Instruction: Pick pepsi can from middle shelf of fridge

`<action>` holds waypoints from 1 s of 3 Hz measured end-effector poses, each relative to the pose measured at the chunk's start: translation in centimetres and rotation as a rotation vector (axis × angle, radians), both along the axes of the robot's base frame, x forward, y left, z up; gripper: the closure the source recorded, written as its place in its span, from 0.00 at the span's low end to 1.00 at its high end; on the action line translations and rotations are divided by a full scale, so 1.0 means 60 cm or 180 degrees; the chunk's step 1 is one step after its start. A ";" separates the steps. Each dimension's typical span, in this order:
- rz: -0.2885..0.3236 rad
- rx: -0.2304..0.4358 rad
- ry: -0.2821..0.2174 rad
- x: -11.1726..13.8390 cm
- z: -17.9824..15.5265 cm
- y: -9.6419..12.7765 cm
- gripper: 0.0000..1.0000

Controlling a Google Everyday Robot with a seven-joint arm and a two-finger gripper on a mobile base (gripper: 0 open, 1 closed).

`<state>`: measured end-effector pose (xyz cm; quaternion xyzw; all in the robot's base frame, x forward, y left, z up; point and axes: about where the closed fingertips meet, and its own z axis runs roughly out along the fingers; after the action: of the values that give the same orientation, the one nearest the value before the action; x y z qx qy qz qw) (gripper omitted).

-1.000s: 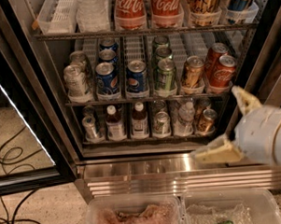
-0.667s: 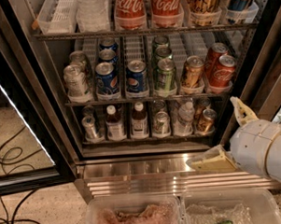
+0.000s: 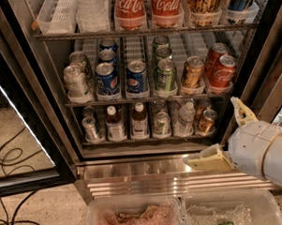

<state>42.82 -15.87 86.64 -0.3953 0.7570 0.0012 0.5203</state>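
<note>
The fridge (image 3: 134, 170) stands open in front of me. On its middle shelf (image 3: 145, 100) two front pepsi cans, blue with the globe logo, stand upright in pale lanes, one on the left (image 3: 106, 79) and one beside it (image 3: 136, 77). More blue cans sit behind the left one. A green can (image 3: 165, 76) is right of them, then a gold can (image 3: 193, 72) and red Coca-Cola cans (image 3: 222, 71). My gripper (image 3: 225, 136) is at the lower right, below and right of the shelf. It is open and empty, with pale fingers (image 3: 242, 112) spread wide.
A silver can (image 3: 76, 82) stands at the shelf's left end. Coca-Cola and other cans stand on the shelf above and small bottles (image 3: 115, 125) and cans on the one below. The open glass door (image 3: 20, 138) and floor cables (image 3: 11, 157) are at left. Clear plastic bins (image 3: 131, 218) lie in front.
My gripper has dropped a little and shifted left in front of the steel base panel, then nearly stopped. The cans have not moved.
</note>
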 end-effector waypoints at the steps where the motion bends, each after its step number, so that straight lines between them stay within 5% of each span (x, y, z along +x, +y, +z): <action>1: -0.0377 0.0307 -0.0093 0.009 -0.051 -0.025 0.00; 2: -0.1023 0.0887 -0.0174 0.028 -0.082 -0.097 0.00; 3: -0.1338 0.1215 -0.0121 0.023 -0.104 -0.126 0.00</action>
<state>44.21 -23.46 80.42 -0.1245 0.7986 0.0285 0.5882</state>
